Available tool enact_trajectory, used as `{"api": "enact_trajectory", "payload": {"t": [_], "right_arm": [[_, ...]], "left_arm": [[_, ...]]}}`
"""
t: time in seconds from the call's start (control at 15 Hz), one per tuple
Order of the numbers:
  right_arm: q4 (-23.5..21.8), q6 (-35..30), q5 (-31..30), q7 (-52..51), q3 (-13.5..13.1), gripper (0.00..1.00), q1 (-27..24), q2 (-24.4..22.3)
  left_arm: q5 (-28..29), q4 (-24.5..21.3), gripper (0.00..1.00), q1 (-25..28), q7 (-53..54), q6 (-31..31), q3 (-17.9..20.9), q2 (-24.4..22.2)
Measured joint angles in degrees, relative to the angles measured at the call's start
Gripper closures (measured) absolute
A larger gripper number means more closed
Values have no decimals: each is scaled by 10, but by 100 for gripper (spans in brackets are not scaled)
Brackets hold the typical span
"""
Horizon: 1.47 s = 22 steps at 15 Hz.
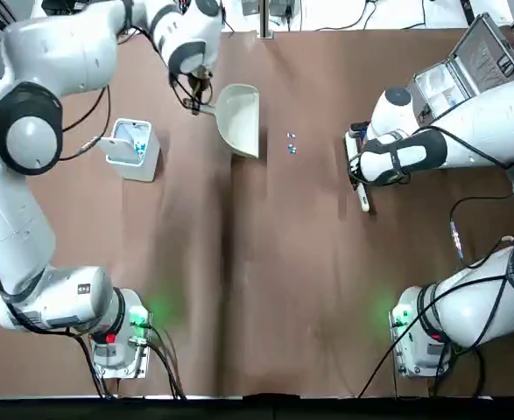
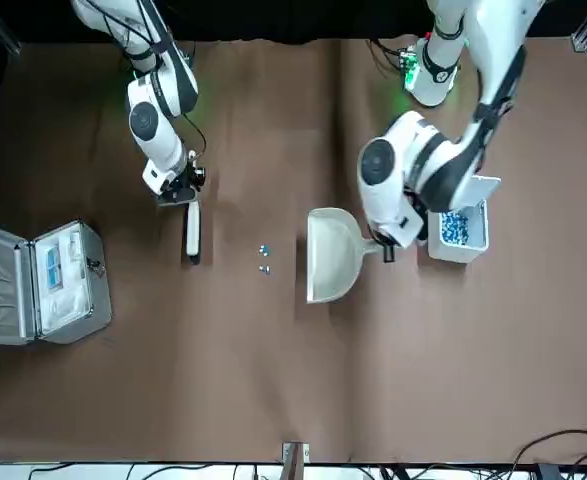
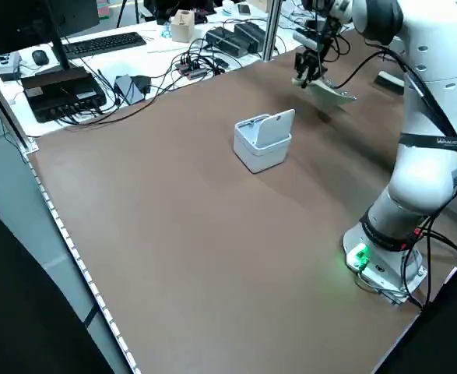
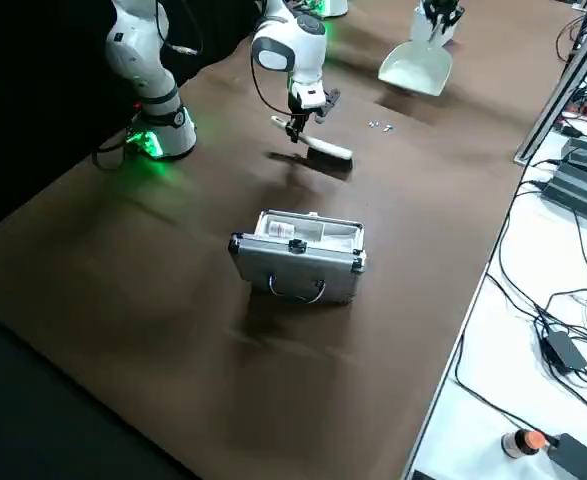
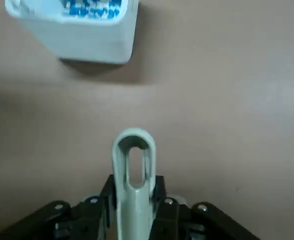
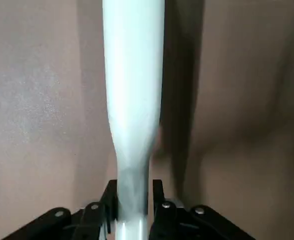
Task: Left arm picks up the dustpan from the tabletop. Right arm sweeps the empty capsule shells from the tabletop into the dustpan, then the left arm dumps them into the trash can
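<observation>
My left gripper [image 1: 195, 102] is shut on the thin handle of the cream dustpan [image 1: 241, 119] at the far middle of the table; in the left wrist view the handle's loop [image 5: 132, 160] sticks out between its fingers. The scoop's wide mouth faces the empty capsule shells [image 1: 291, 143], a few tiny teal specks just to its right. Right of the shells, my right gripper [image 1: 355, 142] is shut on the handle of a slim white brush [image 1: 360, 179], held just above the table. The white trash can [image 1: 134, 149], with teal bits inside, stands left of the dustpan.
An open silver metal case [image 1: 468, 68] lies at the far right of the table. Both arm bases [image 1: 121, 337] sit at the near edge with cables. Beyond the far edge is a desk with a keyboard [image 3: 103, 44] and wires.
</observation>
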Motion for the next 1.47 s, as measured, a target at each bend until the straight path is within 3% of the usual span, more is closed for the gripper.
{"api": "enact_trajectory", "payload": {"t": [0.47,1.0,1.47], "right_arm": [[3,-3,0,1,0,71,0,0],[3,-3,0,6,0,74,-1,0],[19,-4,0,10,0,74,-1,0]], "left_arm": [[9,55,67,-84,-17,-13,22,71],[9,117,67,-187,-18,-32,106,107],[9,151,67,-200,-21,-34,119,128]]}}
